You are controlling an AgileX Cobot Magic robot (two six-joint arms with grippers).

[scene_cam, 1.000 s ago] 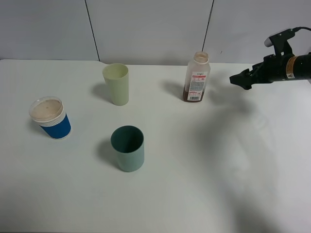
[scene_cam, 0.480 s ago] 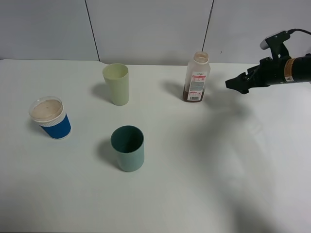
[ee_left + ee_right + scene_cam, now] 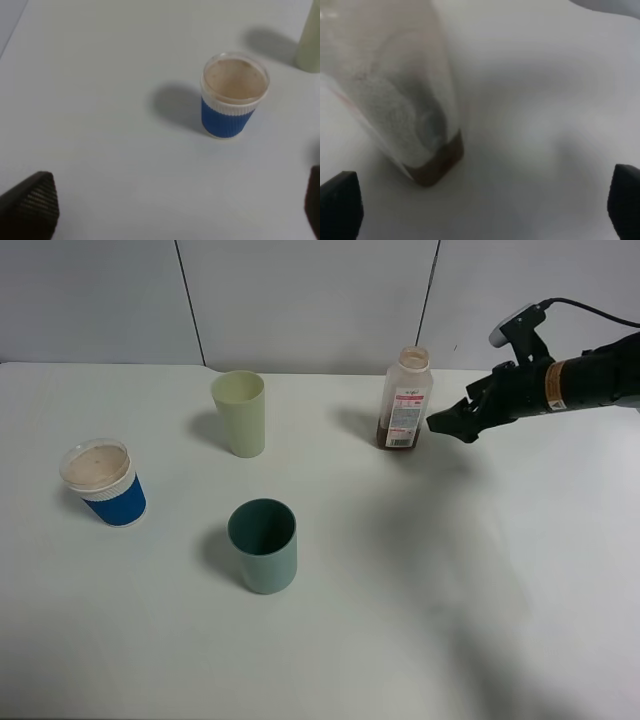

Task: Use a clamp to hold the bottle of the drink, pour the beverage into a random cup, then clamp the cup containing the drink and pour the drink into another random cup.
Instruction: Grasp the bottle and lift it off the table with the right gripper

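A clear plastic bottle (image 3: 405, 400) with a red and white label and a little brown drink at its bottom stands at the back right. It shows blurred and close in the right wrist view (image 3: 405, 110). My right gripper (image 3: 444, 425) is open just to the right of the bottle, not touching it; its fingers stand wide apart in the right wrist view (image 3: 482, 200). A pale green cup (image 3: 240, 412), a teal cup (image 3: 263, 545) and a blue paper cup (image 3: 103, 483) with a lid stand to the left. My left gripper (image 3: 172, 205) is open above the table near the blue cup (image 3: 234, 97).
The white table (image 3: 420, 600) runs to a grey panelled wall (image 3: 300, 300) at the back. The edge of the pale green cup (image 3: 311, 40) shows in the left wrist view. The left arm is out of the exterior view.
My right gripper has moved left and slightly down, from the far right edge to just beside the bottle. The bottle and the cups have not moved.
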